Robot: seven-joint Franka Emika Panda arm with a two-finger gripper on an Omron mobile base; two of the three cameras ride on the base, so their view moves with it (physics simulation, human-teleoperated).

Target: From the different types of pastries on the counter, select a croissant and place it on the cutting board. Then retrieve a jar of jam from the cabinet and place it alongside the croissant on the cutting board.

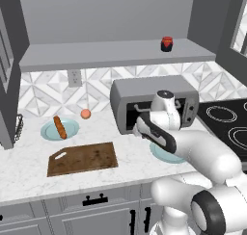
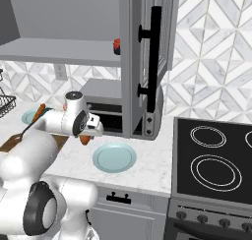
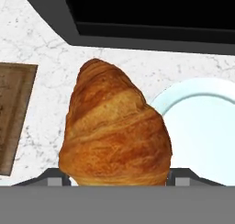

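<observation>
Tool [image 3: 118, 184] grips the croissant [image 3: 114, 131] at its plump middle, lifted above the bench [image 1: 130, 157] beside its teal plate [image 3: 202, 126]. Light, flaky and crushable, I judge; clamp gently.

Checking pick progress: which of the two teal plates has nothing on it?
The teal plate in front of the microwave is bare; the left plate carries the long thin pastry.

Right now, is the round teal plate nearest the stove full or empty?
Empty. The teal plate shows bare in the right base view; in the hand view the croissant sits between the end effector fingers, off the plate.
</observation>
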